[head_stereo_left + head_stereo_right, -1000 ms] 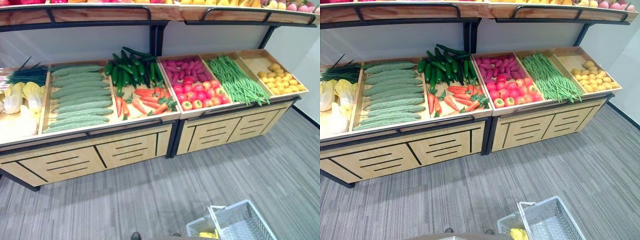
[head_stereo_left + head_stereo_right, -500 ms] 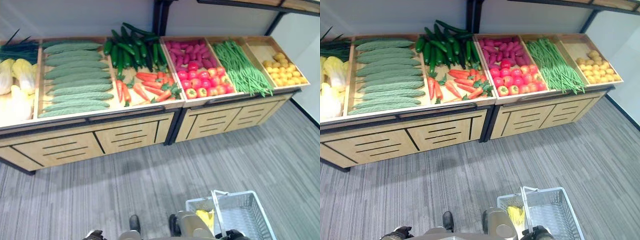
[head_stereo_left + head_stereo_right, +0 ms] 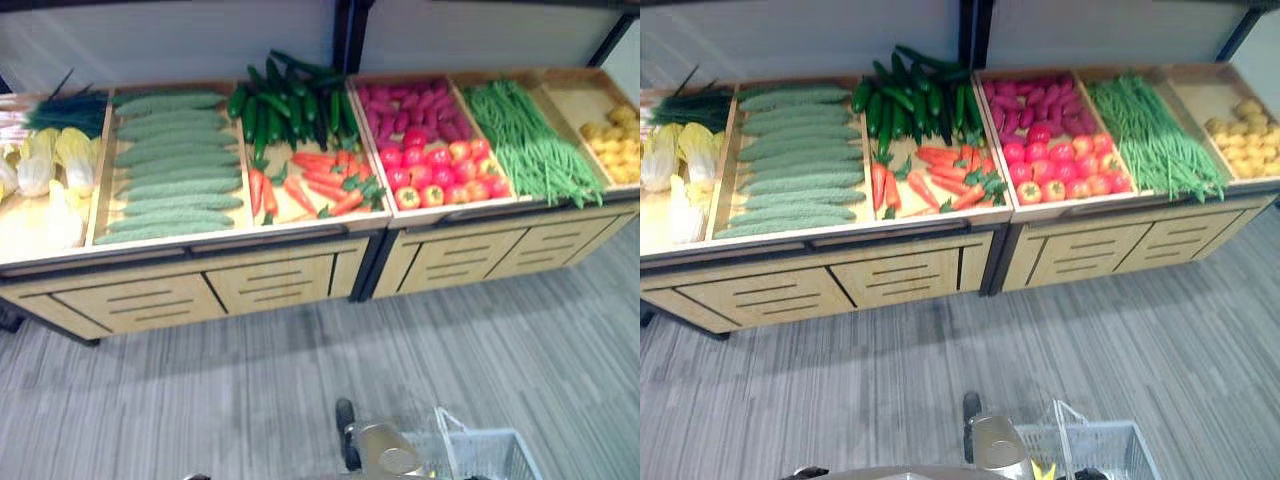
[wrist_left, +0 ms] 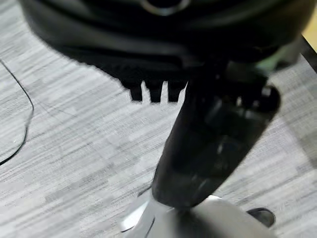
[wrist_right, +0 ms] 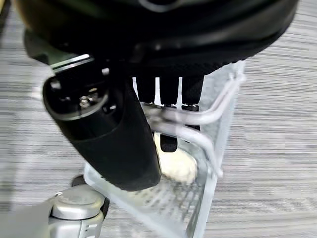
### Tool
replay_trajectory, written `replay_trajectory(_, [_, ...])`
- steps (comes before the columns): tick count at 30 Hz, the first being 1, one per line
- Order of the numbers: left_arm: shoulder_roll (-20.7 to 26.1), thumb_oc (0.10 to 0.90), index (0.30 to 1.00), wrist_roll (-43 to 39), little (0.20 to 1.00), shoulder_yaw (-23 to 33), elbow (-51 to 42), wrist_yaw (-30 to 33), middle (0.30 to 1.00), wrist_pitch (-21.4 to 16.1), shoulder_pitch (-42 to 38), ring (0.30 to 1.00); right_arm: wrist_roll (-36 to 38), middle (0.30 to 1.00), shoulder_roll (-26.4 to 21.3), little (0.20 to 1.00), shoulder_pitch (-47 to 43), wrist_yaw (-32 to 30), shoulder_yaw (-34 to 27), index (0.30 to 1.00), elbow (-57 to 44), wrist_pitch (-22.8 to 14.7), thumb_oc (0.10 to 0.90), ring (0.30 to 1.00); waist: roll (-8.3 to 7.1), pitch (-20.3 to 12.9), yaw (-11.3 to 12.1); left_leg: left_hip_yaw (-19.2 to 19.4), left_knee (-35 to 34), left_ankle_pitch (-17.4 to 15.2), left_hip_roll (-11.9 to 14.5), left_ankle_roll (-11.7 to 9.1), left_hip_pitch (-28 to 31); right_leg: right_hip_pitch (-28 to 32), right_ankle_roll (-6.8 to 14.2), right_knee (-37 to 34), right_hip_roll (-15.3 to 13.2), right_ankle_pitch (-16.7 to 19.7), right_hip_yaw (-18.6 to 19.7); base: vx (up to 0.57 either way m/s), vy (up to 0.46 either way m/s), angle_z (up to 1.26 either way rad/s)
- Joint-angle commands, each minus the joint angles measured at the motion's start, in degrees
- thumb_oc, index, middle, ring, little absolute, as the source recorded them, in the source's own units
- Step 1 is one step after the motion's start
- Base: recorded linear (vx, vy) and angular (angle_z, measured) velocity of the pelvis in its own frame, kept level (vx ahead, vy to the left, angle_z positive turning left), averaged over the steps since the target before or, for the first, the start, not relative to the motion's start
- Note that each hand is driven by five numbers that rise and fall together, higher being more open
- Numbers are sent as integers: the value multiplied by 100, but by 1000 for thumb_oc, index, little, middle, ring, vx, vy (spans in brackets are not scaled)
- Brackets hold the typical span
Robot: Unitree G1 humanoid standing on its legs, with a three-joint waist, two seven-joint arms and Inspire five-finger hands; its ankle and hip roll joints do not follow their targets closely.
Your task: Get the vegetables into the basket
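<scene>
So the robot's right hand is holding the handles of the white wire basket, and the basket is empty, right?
Not quite: the white wire basket isn't empty. The right wrist view shows a pale yellowish vegetable inside. The right hand does have its fingers curled round the handles.

Bright even light, slight motion blur

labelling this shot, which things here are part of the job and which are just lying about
Part of the job:
basket, its handles gripped by the right hand
cucumbers
carrots
green beans
cabbages

Just lying about:
wooden drawers
grey floor
left hand, hanging idle
</scene>
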Motion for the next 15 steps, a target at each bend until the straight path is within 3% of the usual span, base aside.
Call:
replay_trajectory(1, [-17,900,1000,-104,1000,-7,-158,66,1000,-66,-358,1000,55,300,-313,300,-332,-78,151,300,-28,-149,400,300,117,187,-90,-205,253,912,-97,-303,594,-360,440,-762,-1,907,86,203,-130,17])
replay_trajectory(5, [-70,900,1000,-164,1000,-63,-221,84,1000,-76,-387,1000,153,300,-368,300,-357,-75,144,300,-121,-176,400,300,323,133,-195,-246,267,1410,107,-492,634,-305,263,-538,144,544,84,181,-112,1])
replay_trajectory(7, [-71,900,1000,-168,1000,-100,-239,81,1000,-67,-434,1000,200,300,-392,300,-365,-93,123,300,-101,-161,400,300,388,126,-256,-293,283,1526,161,-535,574,-297,220,-483,172,424,151,136,-92,18])
replay_trajectory(10, [-70,900,1000,-176,1000,-131,-233,86,1000,-56,-478,1000,173,300,-421,300,-371,-79,122,300,-51,-135,400,300,459,103,-295,-314,562,1967,229,-648,444,-199,101,-502,273,305,222,138,-122,21])
replay_trajectory(11, [-65,900,1000,-209,1000,-117,-260,103,1000,-66,-466,1000,150,300,-428,300,-377,-78,134,300,-22,-123,400,300,445,103,-265,-307,854,2172,223,-692,298,-99,42,-560,290,274,240,96,-111,6])
replay_trajectory(12, [-65,900,1000,-209,1000,-118,-262,103,1000,-65,-465,1000,150,300,-427,300,-378,-78,135,300,-20,-124,400,300,445,102,-268,-312,867,2167,225,-695,288,-99,40,-564,290,276,236,143,-177,4])
replay_trajectory(13, [-43,900,1000,-258,1000,-106,-278,123,1000,-53,-464,1000,139,300,-447,300,-406,-85,137,300,7,-109,400,300,293,187,-180,-215,1557,2424,193,-732,-146,142,-34,-712,226,282,299,125,-162,0])
replay_trajectory(15, [-19,900,1000,-318,1000,-57,-269,144,1000,-34,-445,1000,136,300,-451,300,-407,-97,145,300,26,-94,400,300,164,253,-67,-149,1930,2392,161,-663,-348,338,-69,-820,206,240,396,147,-158,-14])
